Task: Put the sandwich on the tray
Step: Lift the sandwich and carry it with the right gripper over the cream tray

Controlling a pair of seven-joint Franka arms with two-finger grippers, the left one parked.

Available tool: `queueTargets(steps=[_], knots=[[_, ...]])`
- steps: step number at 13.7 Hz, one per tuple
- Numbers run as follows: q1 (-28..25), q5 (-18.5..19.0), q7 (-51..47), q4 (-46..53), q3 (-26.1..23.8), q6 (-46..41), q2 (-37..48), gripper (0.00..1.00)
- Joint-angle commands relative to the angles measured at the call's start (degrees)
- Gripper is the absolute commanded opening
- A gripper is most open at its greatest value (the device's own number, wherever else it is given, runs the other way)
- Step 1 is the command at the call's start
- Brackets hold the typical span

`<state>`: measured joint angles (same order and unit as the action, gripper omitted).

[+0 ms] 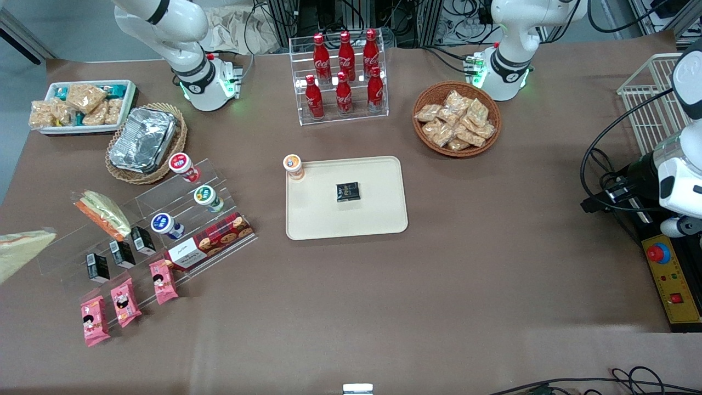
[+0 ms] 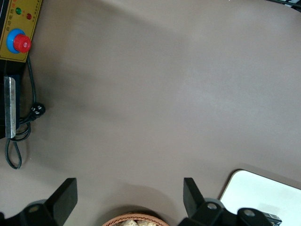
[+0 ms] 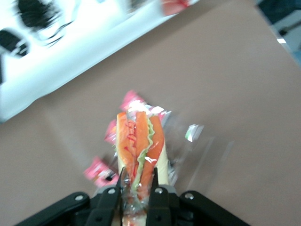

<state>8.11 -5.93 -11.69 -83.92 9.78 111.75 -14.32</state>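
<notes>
My right gripper is shut on the clear-wrapped sandwich. Its black fingers pinch the wedge on both sides, and the filling edge shows orange-red with green. In the front view the sandwich is a pale wedge at the picture's edge, at the working arm's end of the table; the gripper itself is out of that view. The cream tray lies flat mid-table, well away from the sandwich. A corner of the tray also shows in the left wrist view.
A small black packet lies on the tray and an orange-lidded cup stands at its corner. A clear stepped shelf holds a yellow-green wrapped wedge, cups, black boxes and pink packets. Cola bottles and a snack basket stand farther from the camera.
</notes>
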Motion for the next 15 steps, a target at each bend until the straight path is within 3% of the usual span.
queueTargets(steps=[1, 5, 9, 11, 15], knots=[[-4.5, -0.6, 1.3, -0.5, -2.3, -2.2, 2.1, 0.00], [-15.1, 2.3, 2.2, -0.5, -2.5, -3.2, 0.7, 0.00], [-25.8, 12.4, 6.8, -0.9, -2.5, 0.3, -2.9, 0.00], [-30.4, 12.8, 11.8, -1.2, -2.5, 2.2, -4.7, 0.00], [-39.3, 12.7, 12.3, -1.3, -2.5, 3.7, -9.0, 0.00]])
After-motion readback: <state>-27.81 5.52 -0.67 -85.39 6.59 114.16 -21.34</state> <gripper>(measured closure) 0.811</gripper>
